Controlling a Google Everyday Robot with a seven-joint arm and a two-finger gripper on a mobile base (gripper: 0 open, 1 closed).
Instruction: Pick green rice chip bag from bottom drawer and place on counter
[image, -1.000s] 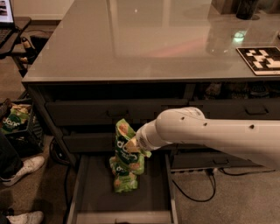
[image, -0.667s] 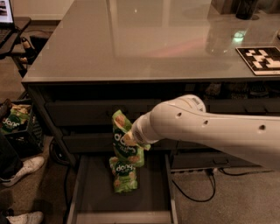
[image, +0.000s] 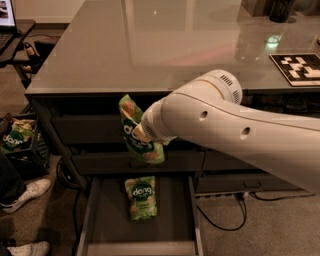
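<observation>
My gripper (image: 140, 134) is hidden at the end of the white arm, in front of the upper drawer fronts just below the counter's front edge. It holds a green rice chip bag (image: 134, 131), lifted and tilted, well above the bottom drawer (image: 100, 220). The bottom drawer is pulled open, and a second identical green bag (image: 141, 197) lies flat on its floor near the back. The glossy grey counter (image: 150, 45) spreads above the drawer cabinet.
A black-and-white marker tile (image: 297, 67) lies on the counter at the right. A dark crate with another green bag (image: 15, 140) stands on the floor at the left, by a person's white shoes (image: 25, 192). Cables (image: 225, 220) trail on the carpet at the right.
My arm has risen from the open bottom drawer, carrying one green bag up to the level of the top drawer fronts. The other bag has stayed on the drawer floor.
</observation>
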